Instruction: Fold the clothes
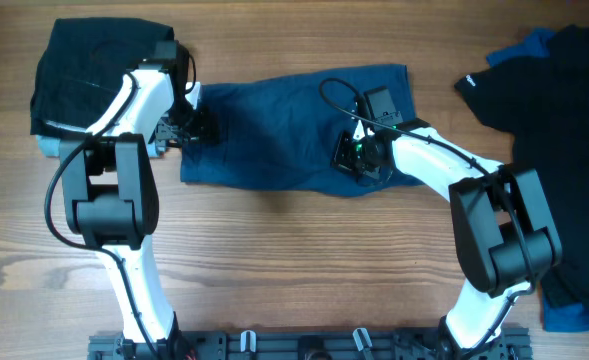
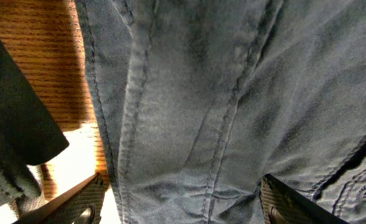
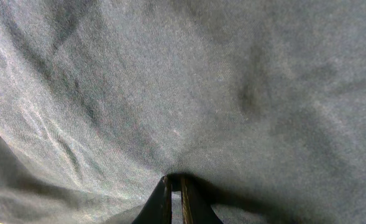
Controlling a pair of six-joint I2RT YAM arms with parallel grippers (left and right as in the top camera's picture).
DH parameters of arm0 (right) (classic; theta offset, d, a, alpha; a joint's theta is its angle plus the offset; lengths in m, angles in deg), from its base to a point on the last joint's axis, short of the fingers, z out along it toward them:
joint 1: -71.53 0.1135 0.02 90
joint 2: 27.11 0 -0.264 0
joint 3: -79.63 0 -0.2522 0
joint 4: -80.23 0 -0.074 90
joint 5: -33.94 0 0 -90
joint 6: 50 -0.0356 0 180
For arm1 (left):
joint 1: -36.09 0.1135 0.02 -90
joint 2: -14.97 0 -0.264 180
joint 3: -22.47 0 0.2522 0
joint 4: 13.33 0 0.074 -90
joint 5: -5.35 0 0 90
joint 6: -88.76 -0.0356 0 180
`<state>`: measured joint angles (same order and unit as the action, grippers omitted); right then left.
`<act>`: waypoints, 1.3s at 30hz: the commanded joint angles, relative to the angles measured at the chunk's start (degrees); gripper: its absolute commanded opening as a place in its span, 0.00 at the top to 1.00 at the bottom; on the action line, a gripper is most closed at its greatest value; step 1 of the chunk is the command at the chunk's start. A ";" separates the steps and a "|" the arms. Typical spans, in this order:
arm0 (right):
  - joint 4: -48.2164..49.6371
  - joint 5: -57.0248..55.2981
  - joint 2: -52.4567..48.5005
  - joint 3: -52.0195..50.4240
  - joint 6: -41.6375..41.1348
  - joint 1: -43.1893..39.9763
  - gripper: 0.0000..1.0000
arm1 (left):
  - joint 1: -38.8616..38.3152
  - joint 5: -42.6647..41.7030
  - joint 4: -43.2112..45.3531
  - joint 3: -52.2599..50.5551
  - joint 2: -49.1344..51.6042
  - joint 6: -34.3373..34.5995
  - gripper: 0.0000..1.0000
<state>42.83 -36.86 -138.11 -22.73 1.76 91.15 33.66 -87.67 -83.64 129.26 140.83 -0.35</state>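
Mid-fold, by the look of it, on the navy shorts, spread flat on the counter and stretching from one gripper across to the other.

Left gripper: wide open, holding nothing, straddling the stitched edge of the shorts, with bare counter just outside one finger.

Right gripper: all but closed, apparently pinching a small ridge of the shorts' cloth right at the tips.

Before lifting, close the left on the seamed edge beneath it, taking every layer and not only the top one. Raise both ends level, and only high enough to clear the cloth below. Carry the held edge straight over toward the far side of the shorts and lay it edge onto edge. Pull lightly outward to take out slack, but avoid tugging hard on so shallow a pinch, likely to slip. Steer clear of the folded black garment just behind the left gripper and the black pile well off beyond the right.
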 commanded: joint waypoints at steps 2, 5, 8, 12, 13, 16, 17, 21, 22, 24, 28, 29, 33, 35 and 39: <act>-0.26 -1.20 0.96 -0.79 0.74 0.46 0.93 | 1.33 0.63 0.85 -0.83 4.44 -0.46 0.28; -0.26 -1.22 0.96 -0.79 0.68 0.46 0.92 | 1.33 -3.21 2.75 -3.06 4.44 -0.46 0.43; -0.39 -1.22 0.96 -0.79 0.68 0.46 0.92 | 1.33 -3.19 2.75 -3.41 4.44 -0.44 0.52; -0.37 -1.22 0.96 -0.79 0.57 0.46 0.90 | 1.33 -3.58 2.62 -3.41 4.44 -0.46 0.76; -0.24 -1.20 0.96 -0.79 0.55 0.46 0.89 | 1.33 -3.58 2.51 -3.41 4.44 -0.46 0.85; 0.63 -1.20 1.49 0.07 0.81 0.46 0.87 | 1.33 -3.58 1.60 -2.05 3.34 -0.46 0.96; 0.35 -1.20 2.36 1.64 0.81 0.44 0.85 | 1.31 -3.58 0.92 -1.14 2.75 -0.46 0.96; -0.02 -1.18 7.98 6.75 2.23 0.46 0.80 | 0.74 -3.56 -3.61 5.60 -1.11 -0.46 0.96; 0.00 -1.16 9.57 7.02 2.03 0.46 0.80 | 0.42 -3.58 -4.87 7.54 -2.14 -0.46 0.96; -1.09 1.14 9.88 6.93 1.51 0.55 0.88 | -0.59 -3.58 -7.50 11.45 -4.44 -0.46 0.96; -1.36 1.36 7.23 6.88 0.52 3.96 0.96 | -3.93 -3.58 -10.47 17.62 -6.56 -0.46 0.96; -1.01 1.09 6.16 6.88 0.00 5.40 0.96 | -4.76 -3.56 -10.97 18.80 -6.95 -0.44 0.96; 1.92 -1.38 0.57 6.88 -4.37 10.29 0.96 | -6.73 -3.56 -14.62 24.35 -7.50 -0.44 0.95; 5.60 -1.66 -3.82 6.88 -6.69 12.66 0.96 | -6.71 -3.56 -16.24 26.36 -7.56 -0.44 0.94; 10.80 -1.62 -12.28 6.88 -9.94 15.80 0.96 | -6.73 -3.61 -16.68 26.99 -8.39 -0.42 0.95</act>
<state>52.60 -37.25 -145.28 -15.92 -5.47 105.20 26.82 -91.37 -100.32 154.60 135.26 -0.75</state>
